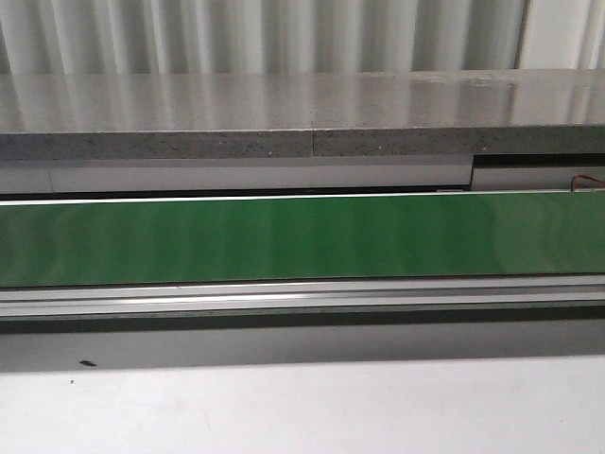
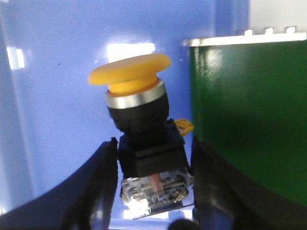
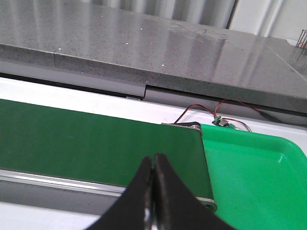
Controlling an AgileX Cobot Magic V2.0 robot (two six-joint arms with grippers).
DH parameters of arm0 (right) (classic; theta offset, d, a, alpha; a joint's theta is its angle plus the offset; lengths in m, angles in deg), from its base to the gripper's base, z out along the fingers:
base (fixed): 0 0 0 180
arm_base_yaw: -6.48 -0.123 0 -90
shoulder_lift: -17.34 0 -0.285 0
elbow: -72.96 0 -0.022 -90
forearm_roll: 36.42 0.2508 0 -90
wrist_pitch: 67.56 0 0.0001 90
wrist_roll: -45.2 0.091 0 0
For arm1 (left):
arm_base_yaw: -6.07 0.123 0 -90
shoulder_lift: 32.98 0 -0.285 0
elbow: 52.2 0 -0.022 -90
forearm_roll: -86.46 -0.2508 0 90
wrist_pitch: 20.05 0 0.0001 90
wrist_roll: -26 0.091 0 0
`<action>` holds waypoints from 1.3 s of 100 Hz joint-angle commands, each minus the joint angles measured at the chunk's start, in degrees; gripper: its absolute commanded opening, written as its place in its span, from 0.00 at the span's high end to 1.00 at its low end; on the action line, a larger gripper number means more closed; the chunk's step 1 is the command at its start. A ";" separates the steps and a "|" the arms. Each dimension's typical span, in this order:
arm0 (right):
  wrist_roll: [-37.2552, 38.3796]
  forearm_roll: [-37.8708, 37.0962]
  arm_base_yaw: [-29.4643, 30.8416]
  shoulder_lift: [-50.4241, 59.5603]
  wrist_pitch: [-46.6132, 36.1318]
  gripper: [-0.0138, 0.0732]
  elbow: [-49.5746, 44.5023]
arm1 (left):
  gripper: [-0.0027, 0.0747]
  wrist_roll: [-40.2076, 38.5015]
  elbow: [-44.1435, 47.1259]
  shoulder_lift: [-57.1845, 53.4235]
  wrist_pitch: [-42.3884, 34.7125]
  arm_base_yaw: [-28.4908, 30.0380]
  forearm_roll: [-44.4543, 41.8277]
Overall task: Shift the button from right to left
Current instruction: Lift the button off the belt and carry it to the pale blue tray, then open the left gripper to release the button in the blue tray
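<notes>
1. Left hand (image 2: 154, 184) pinched the button (image 2: 141, 134) by its dark lower block, one finger (image 2: 103, 182) on each side, likely so the cap stayed free.
2. Button's long axis ran away from the wrist, yellow cap (image 2: 129, 73) leading, slightly tilted, before a blue surface (image 2: 53, 96) just beside the green belt (image 2: 249, 115).
3. Belt empty in the front view; neither arm visible there.
4. Right hand (image 3: 153, 191) pressed together on nothing, over the belt's end by a green tray (image 3: 254, 163), seemingly idle.
</notes>
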 commanded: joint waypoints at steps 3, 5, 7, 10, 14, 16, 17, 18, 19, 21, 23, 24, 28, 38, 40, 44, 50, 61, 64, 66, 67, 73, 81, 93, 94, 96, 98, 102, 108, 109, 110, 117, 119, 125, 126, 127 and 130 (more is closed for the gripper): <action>-0.30 0.07 0.05 -0.53 -4.85 0.92 1.31 | 0.72 1.49 -0.19 -3.08 1.34 2.42 -0.78; -0.30 0.07 0.05 -0.53 -4.85 0.92 1.31 | 0.72 1.81 0.17 -2.97 1.34 2.88 -0.78; -0.30 0.07 0.05 -0.53 -4.85 0.92 1.31 | 0.72 2.36 0.44 -2.86 1.34 3.34 -0.78; -0.30 0.07 0.05 -0.53 -4.85 0.92 1.31 | 0.72 3.34 0.70 -2.69 1.23 3.85 -0.78; -0.30 0.07 0.05 -0.53 -4.85 0.92 1.31 | 0.72 4.83 1.10 -2.21 1.23 4.55 -0.78; -0.30 0.07 0.05 -0.53 -4.85 0.92 1.31 | 0.72 5.64 1.24 -2.04 1.23 4.87 -0.78; -0.30 0.07 0.05 -0.53 -4.85 0.92 1.31 | 0.72 5.88 1.37 -1.85 1.23 4.89 -0.78; -0.30 0.07 0.05 -0.53 -4.85 0.92 1.31 | 0.72 6.05 1.38 -1.75 1.23 5.14 -0.78; -0.30 0.07 0.05 -0.53 -4.85 0.92 1.31 | 0.72 6.33 1.38 -1.63 1.23 5.24 -0.78; -0.30 0.07 0.05 -0.53 -4.85 0.92 1.31 | 0.72 6.70 1.38 -1.24 1.13 5.45 -0.78; -0.30 0.07 0.05 -0.53 -4.85 0.92 1.31 | 0.72 7.15 1.38 -0.82 1.14 5.61 -0.78; -0.30 0.07 0.05 -0.53 -4.85 0.92 1.31 | 0.72 7.26 1.38 -0.69 1.14 5.72 -0.78; -0.30 0.07 0.05 -0.53 -4.85 0.92 1.31 | 0.72 7.75 1.38 0.08 1.02 6.00 -0.78; -0.30 0.07 0.05 -0.53 -4.85 0.92 1.31 | 0.73 9.77 1.50 2.21 0.42 6.12 -0.50; -0.30 0.07 0.05 -0.53 -4.85 0.92 1.31 | 0.72 10.57 1.51 2.75 0.31 6.12 -0.30; -0.30 0.07 0.05 -0.53 -4.85 0.92 1.31 | 0.72 11.83 1.51 3.72 -0.10 6.12 -0.04; -0.30 0.07 0.05 -0.53 -4.85 0.92 1.31 | 0.72 12.99 1.51 4.94 -0.74 6.12 0.24; -0.30 0.07 0.05 -0.53 -4.85 0.92 1.31 | 0.72 13.26 1.51 7.13 -1.74 6.12 1.16; -0.30 0.07 0.05 -0.53 -4.85 0.92 1.31 | 0.72 13.26 1.51 7.57 -1.83 6.12 1.84; -0.30 0.07 0.05 -0.53 -4.85 0.92 1.31 | 0.72 13.26 1.51 7.89 -1.83 6.12 1.88; -0.30 0.07 0.05 -0.53 -4.85 0.92 1.31 | 0.72 13.26 1.51 8.02 -1.83 6.12 2.06; -0.30 0.07 0.05 -0.53 -4.85 0.92 1.31 | 0.72 13.26 1.51 8.71 -2.00 6.12 2.22; -0.30 0.07 0.05 -0.53 -4.85 0.92 1.31 | 0.72 13.26 1.51 9.11 -2.22 6.12 2.35; -0.30 0.07 0.05 -0.53 -4.85 0.92 1.31 | 0.63 13.26 1.51 9.11 -2.22 6.12 2.35; -0.30 0.07 0.05 -0.53 -4.85 0.92 1.31 | 0.61 13.26 1.51 9.11 -2.22 6.12 2.35; -0.30 0.07 0.05 -0.53 -4.85 0.92 1.31 | 0.59 13.26 1.51 9.11 -2.22 6.12 2.35; -0.30 0.07 0.05 -0.53 -4.85 0.92 1.31 | 0.57 13.26 1.51 9.11 -2.22 6.12 2.35; -0.30 0.07 0.05 -0.53 -4.85 0.92 1.31 | 0.52 13.26 1.51 9.11 -1.82 6.12 2.35; -0.30 0.07 0.05 -0.53 -4.85 0.92 1.31 | 0.48 13.26 1.51 9.11 -1.82 6.12 2.35; -0.30 0.07 0.05 -0.53 -4.85 0.92 1.31 | 0.47 13.26 1.51 9.11 -1.82 6.12 2.35; -0.30 0.07 0.05 -0.53 -4.85 0.92 1.31 | 0.47 13.26 1.51 9.11 -1.82 6.12 2.35; -0.30 0.07 0.05 -0.53 -4.85 0.92 1.31 | 0.47 13.26 1.51 9.11 -1.82 6.12 2.35; -0.30 0.07 0.05 -0.53 -4.85 0.92 1.31 | 0.47 13.26 1.51 9.11 -1.82 6.12 2.35; -0.30 0.07 0.05 -0.53 -4.85 0.92 1.31 | 0.47 13.26 1.51 9.11 -1.82 6.12 2.35; -0.30 0.07 0.05 -0.53 -4.85 0.92 1.31 | 0.47 13.26 1.51 9.11 -1.73 6.12 2.35; -0.30 0.07 0.05 -0.53 -4.85 0.92 1.31 | 0.47 13.26 1.51 9.11 -1.73 6.12 2.35; -0.30 0.07 0.05 -0.53 -4.85 0.92 1.31 | 0.47 13.26 1.51 9.11 -1.59 6.12 2.35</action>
